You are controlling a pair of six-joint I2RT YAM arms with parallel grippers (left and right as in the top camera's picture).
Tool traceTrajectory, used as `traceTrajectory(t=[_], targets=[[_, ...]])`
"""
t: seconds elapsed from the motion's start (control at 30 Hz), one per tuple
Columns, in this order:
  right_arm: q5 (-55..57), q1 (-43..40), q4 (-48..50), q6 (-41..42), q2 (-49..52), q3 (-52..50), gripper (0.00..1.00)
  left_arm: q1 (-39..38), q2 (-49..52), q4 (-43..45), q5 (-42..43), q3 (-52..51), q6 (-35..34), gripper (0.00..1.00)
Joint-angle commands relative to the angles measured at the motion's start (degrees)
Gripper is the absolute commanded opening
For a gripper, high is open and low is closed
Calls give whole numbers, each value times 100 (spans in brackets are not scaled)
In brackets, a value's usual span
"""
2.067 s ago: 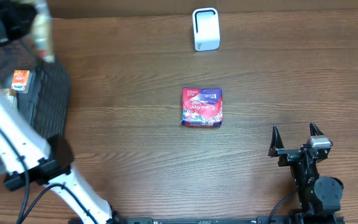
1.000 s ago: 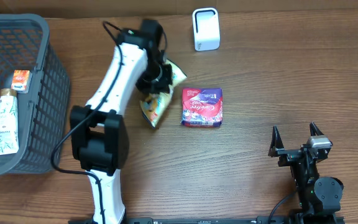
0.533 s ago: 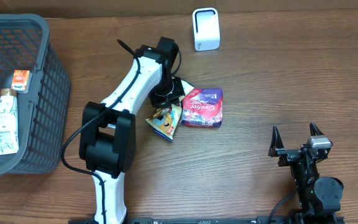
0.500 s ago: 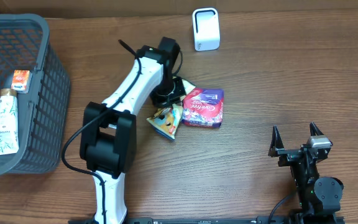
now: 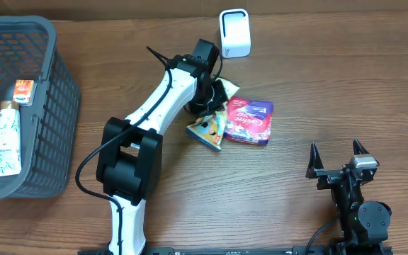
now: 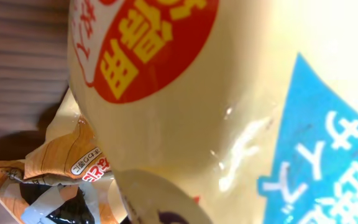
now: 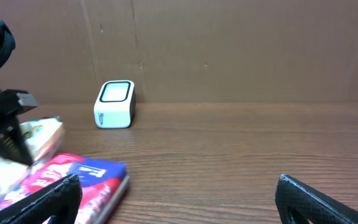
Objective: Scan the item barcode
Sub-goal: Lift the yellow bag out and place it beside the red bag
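Left fingers clamp snack packet; red pack shoved rightward; right fingers splayed, empty.

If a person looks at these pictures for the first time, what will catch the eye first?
First the white arm stretched across the middle of the scene, its left gripper shut on a yellow snack bag right beside a red pack. Behind them a small white scanner stands at the far edge, and a grey basket fills the left side.
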Motion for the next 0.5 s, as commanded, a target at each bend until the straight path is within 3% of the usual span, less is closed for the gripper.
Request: traceTrajectory(t=[0.0, 0.33, 0.47], targets=[[37, 48, 35, -7, -63, -61, 100, -109, -11, 214, 1285, -4, 107, 9], [37, 48, 35, -7, -63, -61, 100, 20, -26, 50, 1390, 179, 343, 26], [37, 48, 35, -7, -63, -61, 100, 125, -31, -380, 955, 476, 396, 29]])
